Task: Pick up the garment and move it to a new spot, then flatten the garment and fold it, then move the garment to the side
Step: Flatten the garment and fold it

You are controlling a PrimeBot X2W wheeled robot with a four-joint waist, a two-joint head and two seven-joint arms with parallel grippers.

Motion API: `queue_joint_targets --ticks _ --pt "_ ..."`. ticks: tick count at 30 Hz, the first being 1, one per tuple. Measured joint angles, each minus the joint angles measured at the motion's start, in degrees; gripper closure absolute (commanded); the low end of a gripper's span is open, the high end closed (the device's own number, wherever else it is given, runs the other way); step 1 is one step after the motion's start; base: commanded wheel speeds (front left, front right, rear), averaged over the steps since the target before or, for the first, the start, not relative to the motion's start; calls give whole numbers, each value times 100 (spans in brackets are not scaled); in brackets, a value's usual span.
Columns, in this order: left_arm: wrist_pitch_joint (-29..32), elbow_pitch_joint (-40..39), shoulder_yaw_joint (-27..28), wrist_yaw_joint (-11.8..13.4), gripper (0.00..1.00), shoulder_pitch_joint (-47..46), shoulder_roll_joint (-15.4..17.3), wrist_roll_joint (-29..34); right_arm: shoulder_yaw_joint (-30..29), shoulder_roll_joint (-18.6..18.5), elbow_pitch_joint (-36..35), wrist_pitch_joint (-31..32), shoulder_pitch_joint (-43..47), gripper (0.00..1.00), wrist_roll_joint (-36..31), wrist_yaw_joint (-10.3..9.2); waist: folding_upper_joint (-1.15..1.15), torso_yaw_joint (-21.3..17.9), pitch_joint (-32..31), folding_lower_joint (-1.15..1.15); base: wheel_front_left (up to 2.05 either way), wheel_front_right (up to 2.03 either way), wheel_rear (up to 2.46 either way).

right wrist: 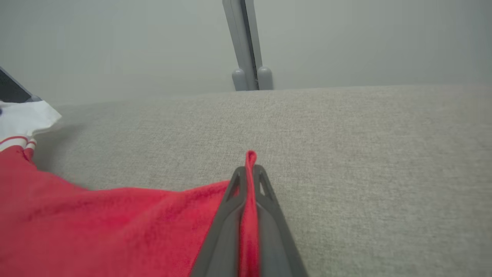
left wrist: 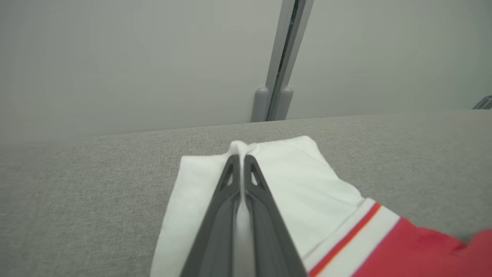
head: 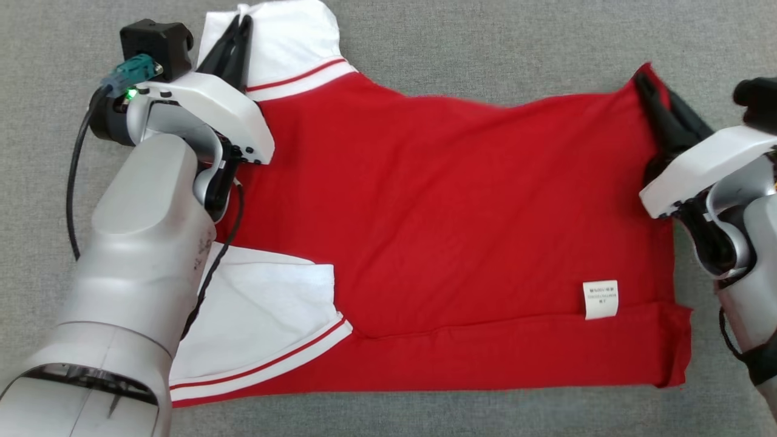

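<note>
Garment [head: 449, 212] pinched at far corners: left end effector [head: 241, 24], right end effector [head: 643, 82].

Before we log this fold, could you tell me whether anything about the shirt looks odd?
A white care label shows on the upward face of the red shirt, near its hem on the robot's right, which suggests the shirt is lying inside out. Otherwise it lies fairly flat.

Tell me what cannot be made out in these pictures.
Label on the garment: print too small, head view.
Near white sleeve: partly hidden by the left forearm, head view.
Right arm: cut off by the right edge, head view.
Grey object: cut off by the right edge, left wrist view.
</note>
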Motion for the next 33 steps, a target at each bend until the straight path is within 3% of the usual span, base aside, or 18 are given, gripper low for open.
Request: queue_joint_targets --ticks 4,9,20,31,32,33 --pt "-74 -444 71 12 100 139 144 20 -114 -67 -241 -482 15 100 66 1 0 40 -53 -1 0 0 0" --pt "-86 -1618 310 130 100 631 264 157 -227 -110 -363 -760 215 100 151 0 0 109 -137 0 0 0 0" --pt "-87 -4642 621 559 100 3178 488 719 -390 -81 -1109 -1552 1494 100 135 0 0 149 -378 0 0 0 0" --pt "338 -5764 530 939 100 5283 610 550 -624 225 -1471 -1914 2639 100 -341 -1 0 140 -615 0 0 0 0" --pt "414 -5784 502 954 100 5379 609 544 -639 264 -1489 -1942 2728 94 -366 -1 0 143 -638 0 0 0 0" --pt "471 -5793 485 954 100 5465 601 499 -681 320 -1501 -1954 2818 81 -382 -1 0 146 -660 0 0 0 0"
